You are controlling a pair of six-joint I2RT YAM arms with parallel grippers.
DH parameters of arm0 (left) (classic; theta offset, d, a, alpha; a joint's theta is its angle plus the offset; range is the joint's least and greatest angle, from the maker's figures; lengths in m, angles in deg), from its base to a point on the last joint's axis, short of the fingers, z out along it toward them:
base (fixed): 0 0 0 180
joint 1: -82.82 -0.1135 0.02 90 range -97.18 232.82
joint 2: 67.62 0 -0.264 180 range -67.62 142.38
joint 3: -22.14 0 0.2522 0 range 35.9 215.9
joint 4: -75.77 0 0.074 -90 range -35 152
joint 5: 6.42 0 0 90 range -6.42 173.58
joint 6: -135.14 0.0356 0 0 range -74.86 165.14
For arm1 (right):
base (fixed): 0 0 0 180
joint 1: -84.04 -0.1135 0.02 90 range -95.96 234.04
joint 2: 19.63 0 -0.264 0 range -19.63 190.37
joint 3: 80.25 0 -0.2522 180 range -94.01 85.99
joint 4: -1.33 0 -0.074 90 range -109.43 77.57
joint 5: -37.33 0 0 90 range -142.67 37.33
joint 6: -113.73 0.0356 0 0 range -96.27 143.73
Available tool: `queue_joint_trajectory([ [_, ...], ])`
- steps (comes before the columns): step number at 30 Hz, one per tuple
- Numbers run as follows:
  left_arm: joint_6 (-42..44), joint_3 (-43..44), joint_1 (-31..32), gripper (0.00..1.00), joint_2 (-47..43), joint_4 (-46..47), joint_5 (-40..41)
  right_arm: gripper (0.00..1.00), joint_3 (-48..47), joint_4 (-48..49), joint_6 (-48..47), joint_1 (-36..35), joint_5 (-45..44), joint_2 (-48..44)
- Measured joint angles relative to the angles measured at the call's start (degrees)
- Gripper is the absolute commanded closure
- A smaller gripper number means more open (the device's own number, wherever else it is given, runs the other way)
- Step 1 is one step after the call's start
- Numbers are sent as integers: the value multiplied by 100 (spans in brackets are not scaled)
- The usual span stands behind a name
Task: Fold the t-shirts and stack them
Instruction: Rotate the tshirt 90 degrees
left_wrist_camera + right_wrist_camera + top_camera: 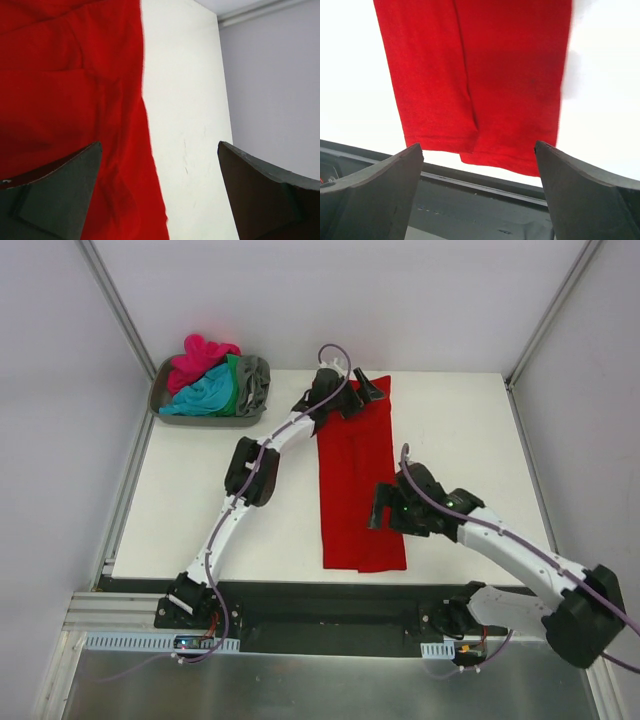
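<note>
A bright red t-shirt lies flat on the white table as a long narrow strip, folded lengthwise, running from the far edge to the near edge. My left gripper is open and empty over its far end; the left wrist view shows the red cloth and its right edge under the jaws. My right gripper is open and empty above the strip's near right part; the right wrist view shows the shirt's near hem. Magenta-pink, teal-blue, green and grey t-shirts are heaped in a tray.
The grey plastic tray holding the heap stands at the table's far left corner. A dark rail runs along the table's near edge, also in the right wrist view. Grey walls close in the sides and back.
</note>
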Motion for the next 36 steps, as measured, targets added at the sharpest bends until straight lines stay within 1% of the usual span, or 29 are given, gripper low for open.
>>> queue_joint_trajectory([
  [4, 584, -522, 0, 1, -916, -516, -315, 4, 166, -240, 190, 57, -498, -957],
  [6, 811, -1047, 0, 1, -1637, -645, -481, 4, 369, -306, 308, 122, -656, -1421],
  [7, 957, -1486, 2, 1, -2159, -662, -562, 4, 496, -345, 369, 168, -715, -1648],
  [10, 1397, -3093, 0, 1, -4013, -717, -833, 4, 741, -470, 431, 256, -787, -1996],
  [12, 1626, -4258, 24, 1, -5281, -688, -861, 4, 820, -509, 420, 284, -776, -2033],
  [14, 1790, -5759, 168, 1, -6760, -645, -422, 4, 892, -518, 402, 302, -765, -1998],
  [15, 1875, -6485, 319, 1, -7464, -686, -44, 4, 922, -525, 402, 310, -765, -1971],
  [16, 1967, -7104, 549, 1, -8061, -758, 308, 4, 964, -525, 404, 321, -765, -1930],
  [18, 2013, -8078, 1086, 1, -8867, -981, 844, 4, 1054, -533, 402, 354, -752, -1818],
  [20, 1978, -8717, 1458, 1, -9206, -1296, 1038, 4, 1152, -533, 393, 376, -726, -1714],
  [21, 1928, -8996, 1547, 2, -9224, -1478, 1086, 4, 1207, -533, 380, 380, -706, -1663],
  [23, 1781, -9444, 1622, 7, -9071, -1827, 1292, 4, 1300, -535, 367, 398, -682, -1567],
  [25, 1646, -9643, 1729, 11, -8780, -2107, 1471, 4, 1342, -531, 358, 420, -640, -1480],
  [27, 1585, -9632, 1976, 16, -8282, -2273, 1493, 2, 1362, -511, 354, 435, -592, -1405],
  [32, 1493, -9110, 2465, 23, -7156, -2570, 1467, 1, 1530, -304, 361, 437, -492, -1362],
  [34, 1484, -8889, 2568, 24, -7010, -2575, 1453, 1, 1585, -282, 363, 439, -472, -1327],
  [36, 1467, -8813, 2673, 26, -6970, -2583, 1458, 7, 1646, -236, 380, 442, -450, -1287],
])
